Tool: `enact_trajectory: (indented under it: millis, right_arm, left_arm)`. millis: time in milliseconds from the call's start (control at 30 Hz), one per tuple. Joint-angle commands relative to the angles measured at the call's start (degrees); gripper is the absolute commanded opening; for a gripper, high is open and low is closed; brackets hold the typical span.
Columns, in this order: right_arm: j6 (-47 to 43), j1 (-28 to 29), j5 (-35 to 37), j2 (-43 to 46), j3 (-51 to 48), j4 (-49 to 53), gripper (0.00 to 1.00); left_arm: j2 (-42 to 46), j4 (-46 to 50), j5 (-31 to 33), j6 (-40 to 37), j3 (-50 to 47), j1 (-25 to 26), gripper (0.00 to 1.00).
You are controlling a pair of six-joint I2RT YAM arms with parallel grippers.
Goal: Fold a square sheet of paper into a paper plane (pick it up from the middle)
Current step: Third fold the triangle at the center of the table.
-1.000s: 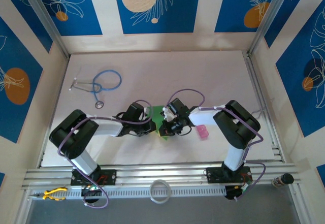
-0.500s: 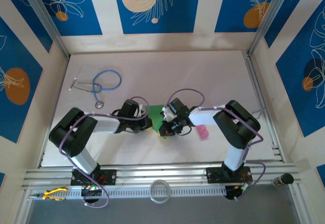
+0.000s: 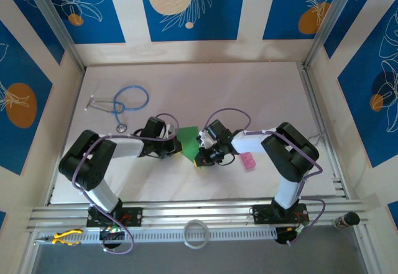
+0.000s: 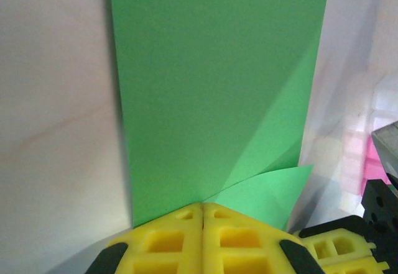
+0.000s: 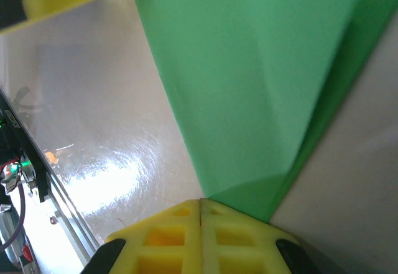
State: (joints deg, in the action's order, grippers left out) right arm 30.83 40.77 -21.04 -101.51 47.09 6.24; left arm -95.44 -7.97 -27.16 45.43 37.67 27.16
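**Bench stock – folded green paper between two closed grippers**

1. Table – pale, glossy top, walled by blue panels with leaf prints.
2. Left arm – black and white, reaching from the near left corner toward the table's middle.
3. Right arm – same make, reaching from the near right corner toward the middle, opposite the left one.
4. Stethoscope – blue tubing in a loop, lying far left, well apart from the paper.
5. Paper – bright green, near the middle of the table, between the two grippers. The left wrist view shows its face as a long strip with a diagonal crease and a folded flap at the near right corner. The right wrist view shows a lighter layer over a darker one.
6. Left gripper – at the paper's left side. Its yellow fingers are pressed together along one seam, tips meeting the paper's edge. The sheet's edge is between them.
7. Right gripper – at the paper's near right corner. Its fingers are likewise closed tight, tips at a folded corner. Whether they press down cannot be told.
8. Ring – white, on the near rail between the arm bases.
9. Pliers – yellow-handled, on the near rail at the left.
10. Pill box – small, pink, just right of the right gripper.
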Motion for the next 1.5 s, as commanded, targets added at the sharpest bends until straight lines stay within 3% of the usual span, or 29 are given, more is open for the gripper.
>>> enact_trajectory:
  millis: [0,267,567,833,1200,1467]
  right_arm:
    - [-1.3,-0.8,2.9,-1.0,-1.3,5.9,0.03]
    - [-2.1,-1.3,2.6,-1.0,-0.9,6.7,0.03]
    - [-1.5,-1.5,-3.1,3.9,5.2,6.9,0.06]
    - [-1.1,-0.5,-0.8,-3.6,13.1,8.6,0.09]
    - [-2.0,-0.3,5.2,-7.4,9.9,11.8,0.03]
    - [-4.4,-0.6,6.6,-8.1,7.9,13.7,0.01]
  left_arm:
    - [-1.1,4.8,5.4,-2.7,0.7,-3.0,0.03]
    - [-1.9,3.4,3.6,-1.7,0.7,-4.0,0.03]
    - [-1.8,1.4,1.8,-0.6,-1.1,-4.0,0.02]
    - [-1.4,1.4,1.6,-0.5,-0.8,-4.0,0.03]
    - [-1.3,4.5,3.0,-3.4,0.9,-4.3,0.02]
    - [-1.2,5.9,3.6,-5.7,1.6,-7.3,0.02]
